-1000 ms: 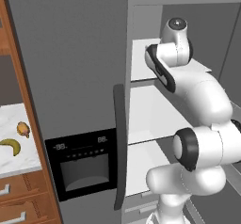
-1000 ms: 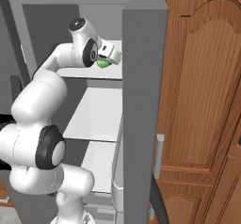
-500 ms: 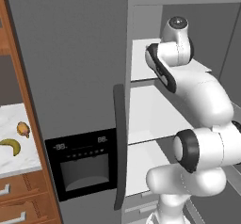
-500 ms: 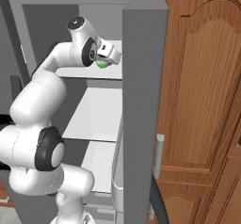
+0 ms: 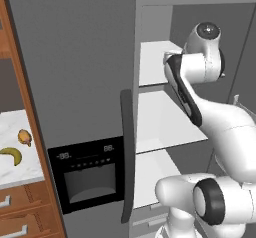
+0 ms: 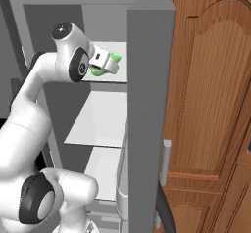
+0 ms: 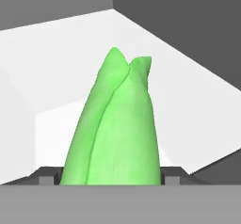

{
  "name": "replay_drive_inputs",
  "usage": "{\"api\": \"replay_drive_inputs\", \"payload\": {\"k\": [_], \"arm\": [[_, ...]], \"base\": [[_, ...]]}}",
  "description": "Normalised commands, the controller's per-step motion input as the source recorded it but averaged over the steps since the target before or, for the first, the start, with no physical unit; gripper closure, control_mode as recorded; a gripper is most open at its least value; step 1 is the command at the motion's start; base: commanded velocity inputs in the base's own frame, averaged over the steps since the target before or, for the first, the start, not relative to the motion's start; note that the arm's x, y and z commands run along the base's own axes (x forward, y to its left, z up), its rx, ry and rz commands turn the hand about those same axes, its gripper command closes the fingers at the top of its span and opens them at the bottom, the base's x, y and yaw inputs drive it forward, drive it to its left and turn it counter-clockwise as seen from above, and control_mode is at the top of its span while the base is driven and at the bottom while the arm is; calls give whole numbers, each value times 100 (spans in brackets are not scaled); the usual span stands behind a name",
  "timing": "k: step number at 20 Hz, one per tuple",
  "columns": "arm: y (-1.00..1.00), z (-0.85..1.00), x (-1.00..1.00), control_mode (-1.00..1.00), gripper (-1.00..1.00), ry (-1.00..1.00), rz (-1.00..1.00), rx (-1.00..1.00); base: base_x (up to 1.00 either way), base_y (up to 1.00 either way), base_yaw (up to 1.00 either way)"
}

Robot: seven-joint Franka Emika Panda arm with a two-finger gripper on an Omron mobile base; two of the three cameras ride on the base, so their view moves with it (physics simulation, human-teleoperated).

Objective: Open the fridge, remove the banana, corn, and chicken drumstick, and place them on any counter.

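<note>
Corn (image 7: 115, 129) is the item in hand now: it fills the space between the two fingertips in the hand view, pointed husk end away from the camera, over the white top shelf (image 6: 115, 73) of the fridge (image 5: 80, 82). From the right base view the gripper (image 6: 109, 63) sits at the front edge of that shelf with green showing on either side of it. The jaws stand wide, flanking the corn; whether they already press on it I cannot tell, since the tips barely show beside the husk.

To do this step well, the jaws should close squarely across the thick lower body of the corn, not the tapering tip, where it would likely slip out. Once gripped, lift a little off the shelf before drawing back, and pull straight out through the open side, clear of the door edge and the fridge's top frame.

Banana (image 5: 11, 154) and chicken drumstick (image 5: 25, 137) already lie near each other on the counter (image 5: 22, 174), close to its edge beside the fridge, so the corn looks like the last item to bring over.
</note>
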Motion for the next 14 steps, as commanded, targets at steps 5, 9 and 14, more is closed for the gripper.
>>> {"api": "replay_drive_inputs", "payload": {"k": [5,9,14], "arm": [[0,31,-100,-100,100,-13,9,0],[0,42,-98,-100,100,-15,12,0],[0,19,-100,-100,100,-7,9,-5]], "base": [[0,0,0],[0,0,0],[0,0,0]]}}
